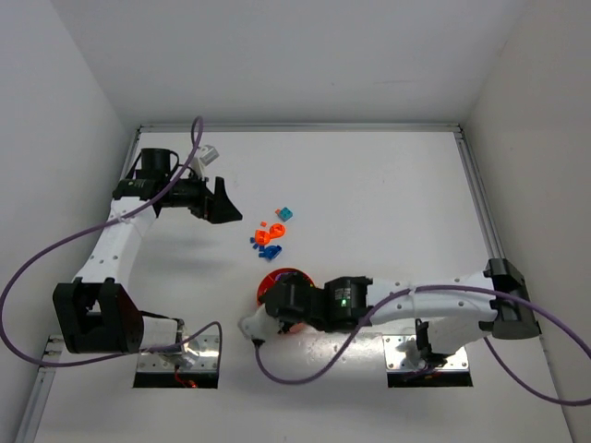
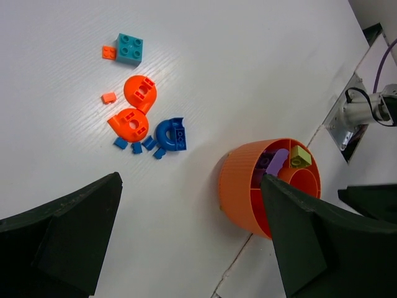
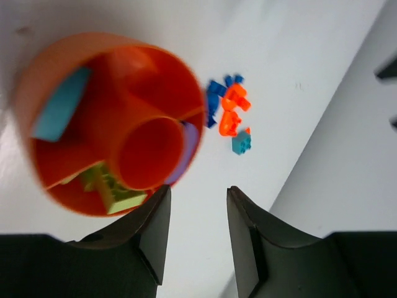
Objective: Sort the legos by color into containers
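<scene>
The right gripper hangs with its jaws parted and nothing between them, just short of the round orange-red tray, which sits on the white table ahead of the fingertips and a little to their left. The sort looks roughly half done. A yellow-green brick lies in the wedge nearest the jaws, a purple brick leans by the centre cup on the side facing the jaw gap, and a flat teal piece rests in a wedge at the far left. The cup itself appears bare, and at least one wedge shows only orange plastic. Farther out beyond the jaws, close by the tray, the unsorted cluster waits on the table. The left wrist view spreads it ahead of the left gripper, whose jaws stand spread wide and hold nothing. Nearest is a blue arch fringed by small blue bricks, then two rounded orange-red pieces and an orange chip. Farthest is a studded teal block with a small orange-red brick just beside it. By that count the blue and orange-red lots have yet to go in, plus one teal. Whether any orange-red brick already hides against the tray's own colour cannot be told. The bricks look glossy and tiny against the ribbed, deep-walled tray.
</scene>
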`<state>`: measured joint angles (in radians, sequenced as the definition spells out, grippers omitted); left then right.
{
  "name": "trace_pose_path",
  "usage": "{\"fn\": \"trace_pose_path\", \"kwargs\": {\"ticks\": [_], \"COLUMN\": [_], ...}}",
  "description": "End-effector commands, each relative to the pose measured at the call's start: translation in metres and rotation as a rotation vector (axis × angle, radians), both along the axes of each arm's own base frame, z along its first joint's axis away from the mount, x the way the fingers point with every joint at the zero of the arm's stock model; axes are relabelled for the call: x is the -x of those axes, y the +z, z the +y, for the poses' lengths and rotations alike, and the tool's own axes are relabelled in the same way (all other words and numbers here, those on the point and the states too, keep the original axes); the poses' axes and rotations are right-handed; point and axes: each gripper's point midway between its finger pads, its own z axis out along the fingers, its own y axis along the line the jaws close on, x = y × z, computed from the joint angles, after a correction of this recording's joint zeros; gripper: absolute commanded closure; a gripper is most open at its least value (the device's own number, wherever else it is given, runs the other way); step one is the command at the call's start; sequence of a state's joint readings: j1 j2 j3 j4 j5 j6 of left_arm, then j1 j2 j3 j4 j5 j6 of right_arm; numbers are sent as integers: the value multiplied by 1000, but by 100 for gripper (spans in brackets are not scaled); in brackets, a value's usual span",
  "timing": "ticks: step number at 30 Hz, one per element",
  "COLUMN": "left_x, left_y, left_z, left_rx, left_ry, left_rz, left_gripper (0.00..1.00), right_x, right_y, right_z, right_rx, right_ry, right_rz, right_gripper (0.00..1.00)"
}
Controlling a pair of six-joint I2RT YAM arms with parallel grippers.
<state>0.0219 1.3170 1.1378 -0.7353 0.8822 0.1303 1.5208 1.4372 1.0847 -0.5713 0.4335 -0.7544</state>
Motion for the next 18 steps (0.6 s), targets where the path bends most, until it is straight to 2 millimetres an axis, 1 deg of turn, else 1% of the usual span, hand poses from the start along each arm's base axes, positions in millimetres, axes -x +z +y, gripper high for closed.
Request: {"fn": "trace_pose_path", "kwargs": {"ticks": [1,2,3,4,5,6,7,8,10,11,12,13,14,15,16,17,18], "left_x": [-4,-4,-6,-8,-10,-15,-21,-24,-32,-39,-41,-46,-50,-53,-58,-62,-64], "left_y": [13,13,12,13,9,11,9,8,10,9,5,9,10,5,5,10,5], "left_z": [4,4,3,3,3,3,3,3,3,4,3,4,5,6,8,9,11], "left_rx": [2,2,6,10,10,15,19,19,24,24,28,28,25,18,8,8,-4], "left_ry": [8,8,13,17,17,23,28,28,33,33,38,38,48,65,73,96,106], "left_rz": [-73,-73,-67,-73,-58,-64,-52,-46,-38,-32,-11,-22,-24,-6,-8,-12,-3], "left_gripper": [0,0,0,0,0,0,0,0,0,0,0,0,0,0,0,0,0], "right_x": [-52,-75,-86,-96,-118,-129,-138,-159,-181,-198,-210,-224,-231,-247,-254,-261,-269], "right_y": [82,90,92,104,106,106,109,105,99,91,89,82,72,82,75,48,52], "right_z": [19,8,4,5,-7,-11,-12,-26,-30,-42,-45,-42,-45,-45,-41,-37,-29], "right_rx": [-405,-469,-501,-561,-605,-624,-646,-661,-674,-680,-696,-690,-661,-713,-710,-664,-688], "right_ry": [-268,-373,-423,-451,-543,-587,-612,-697,-762,-820,-852,-882,-912,-937,-948,-976,-966], "right_rz": [37,58,65,89,108,123,151,170,209,254,276,313,368,432,480,577,601], "right_gripper": [59,59,59,59,59,59,59,59,59,57,55,52,49,48,45,41,40]}}
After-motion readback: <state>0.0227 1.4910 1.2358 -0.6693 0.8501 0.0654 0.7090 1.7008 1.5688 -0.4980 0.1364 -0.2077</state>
